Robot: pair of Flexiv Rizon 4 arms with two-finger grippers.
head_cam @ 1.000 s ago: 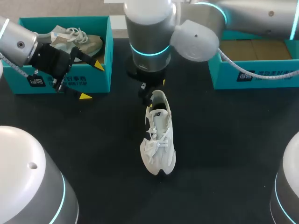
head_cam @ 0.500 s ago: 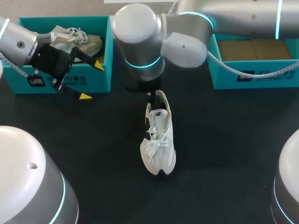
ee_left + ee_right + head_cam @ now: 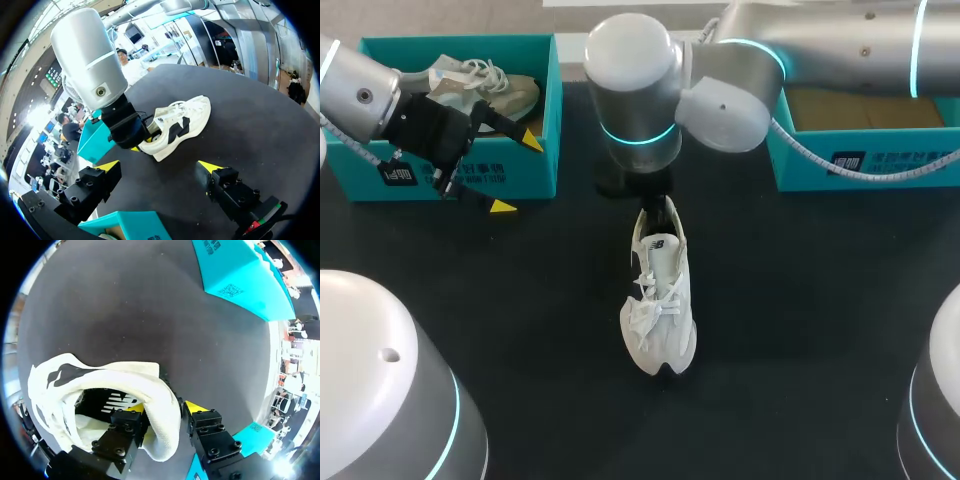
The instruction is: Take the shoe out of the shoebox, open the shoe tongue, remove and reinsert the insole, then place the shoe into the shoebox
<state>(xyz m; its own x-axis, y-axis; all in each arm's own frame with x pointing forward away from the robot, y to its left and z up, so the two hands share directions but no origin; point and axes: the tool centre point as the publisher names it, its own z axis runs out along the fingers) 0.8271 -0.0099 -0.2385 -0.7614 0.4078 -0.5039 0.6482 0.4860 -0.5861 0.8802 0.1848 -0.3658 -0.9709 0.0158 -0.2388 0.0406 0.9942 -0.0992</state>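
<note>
A white shoe (image 3: pixel 660 290) (image 3: pixel 180 120) lies on the black table, toe toward me, also visible ahead of the left gripper. My right gripper (image 3: pixel 165 410) comes down on its heel, one finger (image 3: pixel 127 432) inside the opening and the other outside, both pressing the heel collar (image 3: pixel 162 400) between them. From the head view that gripper (image 3: pixel 655 205) is mostly hidden under its own wrist. My left gripper (image 3: pixel 516 173) hangs open and empty at the front wall of the left teal shoebox (image 3: pixel 460 175), its tips (image 3: pixel 107 165) wide apart.
The left shoebox holds a beige shoe (image 3: pixel 490 90). A second teal shoebox (image 3: pixel 860 160) stands at the back right. Two white robot bases (image 3: pixel 380 380) (image 3: pixel 935 400) fill the near corners.
The right gripper's fingers have closed onto the shoe's heel collar, and its wrist has shifted slightly above the heel. The shoe and the left arm have stayed in place.
</note>
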